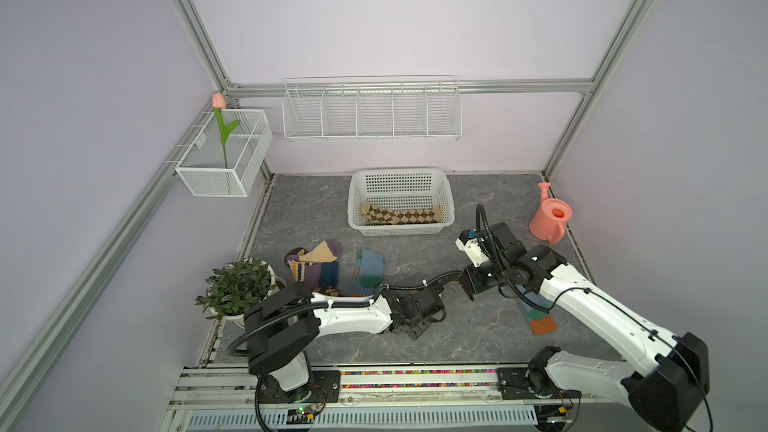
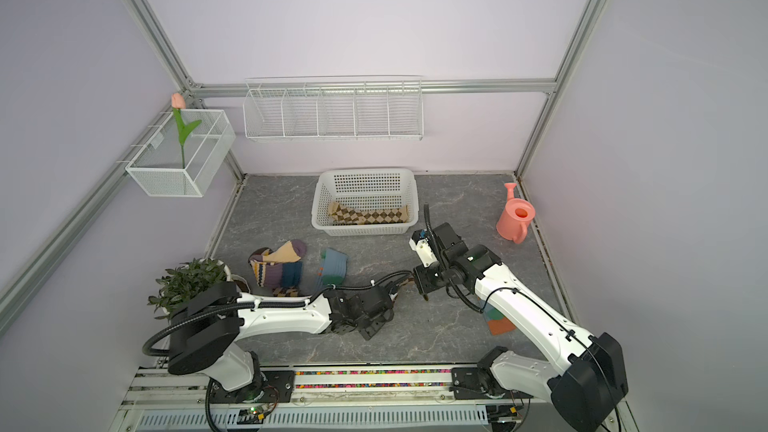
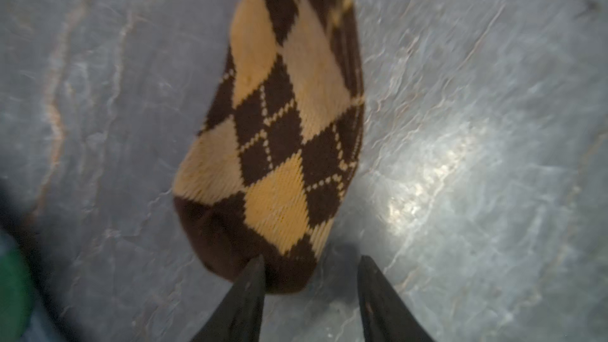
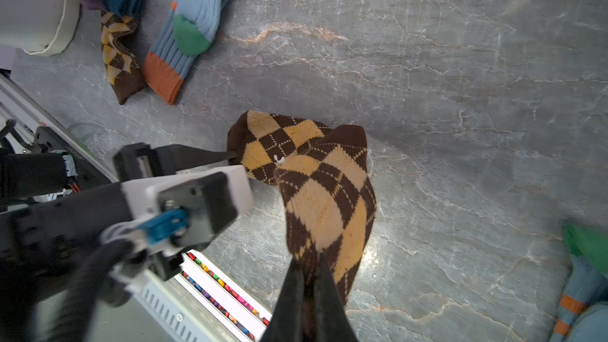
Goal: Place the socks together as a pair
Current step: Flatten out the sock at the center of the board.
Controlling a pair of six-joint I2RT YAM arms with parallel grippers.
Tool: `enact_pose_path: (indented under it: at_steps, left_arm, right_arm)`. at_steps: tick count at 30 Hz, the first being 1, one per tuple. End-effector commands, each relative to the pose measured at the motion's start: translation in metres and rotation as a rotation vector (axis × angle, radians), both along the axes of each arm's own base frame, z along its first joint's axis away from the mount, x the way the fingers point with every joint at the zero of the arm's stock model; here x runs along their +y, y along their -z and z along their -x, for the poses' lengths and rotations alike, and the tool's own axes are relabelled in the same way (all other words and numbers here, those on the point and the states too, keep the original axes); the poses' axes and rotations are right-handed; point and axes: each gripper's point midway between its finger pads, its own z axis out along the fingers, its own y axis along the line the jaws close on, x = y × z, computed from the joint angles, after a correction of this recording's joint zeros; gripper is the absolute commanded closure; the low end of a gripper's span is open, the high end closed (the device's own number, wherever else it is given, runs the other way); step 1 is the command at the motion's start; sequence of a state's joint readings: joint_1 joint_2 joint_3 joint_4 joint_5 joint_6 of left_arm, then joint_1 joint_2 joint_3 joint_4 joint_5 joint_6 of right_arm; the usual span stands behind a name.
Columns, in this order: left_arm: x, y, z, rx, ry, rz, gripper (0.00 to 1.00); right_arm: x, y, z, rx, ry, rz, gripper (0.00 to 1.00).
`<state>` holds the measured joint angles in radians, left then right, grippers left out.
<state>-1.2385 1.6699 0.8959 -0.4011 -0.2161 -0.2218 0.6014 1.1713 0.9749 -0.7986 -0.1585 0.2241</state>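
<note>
A dark brown-yellow argyle sock [image 4: 316, 172] hangs from my right gripper [image 4: 307, 259], which is shut on its cuff end. Its toe [image 3: 283, 126] rests on the grey table. My left gripper [image 3: 312, 259] is open at that toe, with one fingertip [image 3: 258, 266] against the dark tip and a bare gap beside it. A matching argyle sock [image 4: 120, 60] lies next to a blue-grey sock [image 4: 187, 37]. Purple, blue and cream socks [image 1: 313, 265] are heaped at the left. Another blue-grey sock [image 1: 540, 320] lies under my right arm. Tan argyle socks [image 1: 399, 214] lie in the white basket [image 1: 401, 178].
A potted plant [image 1: 239, 288] stands close behind my left arm. A pink watering can [image 1: 550, 218] sits at the back right. A wire rack [image 1: 372, 112] and a mesh box with a tulip [image 1: 224, 151] hang on the walls. A rail [image 1: 415, 380] runs along the front.
</note>
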Motion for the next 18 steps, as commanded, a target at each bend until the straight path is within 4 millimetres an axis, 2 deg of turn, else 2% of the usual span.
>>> enact_pose_path:
  at_steps: [1,3,5,9,10,14,18]
  left_arm:
    - [0.003,0.017,0.003,0.067,0.031,-0.065,0.53]
    - [0.003,0.023,0.001,0.086,0.027,-0.073,0.55]
    - [0.004,0.027,0.0,0.102,0.024,-0.085,0.63]
    - [0.006,0.018,-0.002,0.085,0.012,-0.073,0.95]
    - [0.007,0.011,-0.002,0.074,0.003,-0.061,1.0]
    - [0.012,-0.03,0.004,0.084,-0.063,0.036,1.0]
    - [0.021,-0.076,0.021,0.166,-0.123,0.132,1.0]
  right_arm:
    - [0.001,-0.001,0.003,-0.009,-0.018,-0.03,0.92]
    - [0.001,-0.001,0.005,-0.007,-0.018,-0.031,0.92]
    - [0.0,-0.002,0.005,-0.011,-0.015,-0.035,0.92]
    - [0.001,-0.004,0.007,-0.016,-0.016,-0.044,0.92]
    - [0.001,-0.005,0.007,-0.017,-0.017,-0.046,0.92]
    - [0.003,-0.007,0.011,-0.003,-0.025,-0.069,0.92]
    - [0.014,-0.005,0.025,0.054,-0.048,-0.156,0.92]
